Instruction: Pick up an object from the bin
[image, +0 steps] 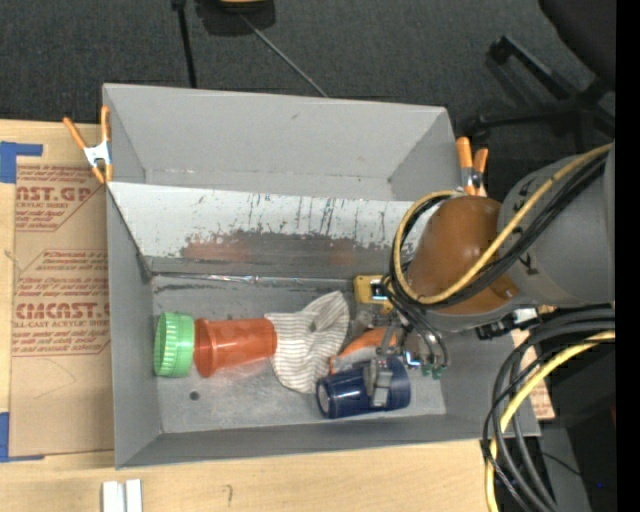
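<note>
My gripper (383, 368) is low at the bin's front right, under the orange wrist cover. It sits right over a dark blue cylindrical container (352, 394) lying on its side against the front wall. A small orange piece (360, 343) lies just left of the gripper, partly tucked under a crumpled white cloth (310, 342). A small yellow item (366, 289) shows behind the gripper, half hidden by the arm.
An orange bottle (234, 345) with a green cap (172, 345) lies on its side at the left of the bin floor, its end touching the cloth. The arm and its cables cover the bin's right corner.
</note>
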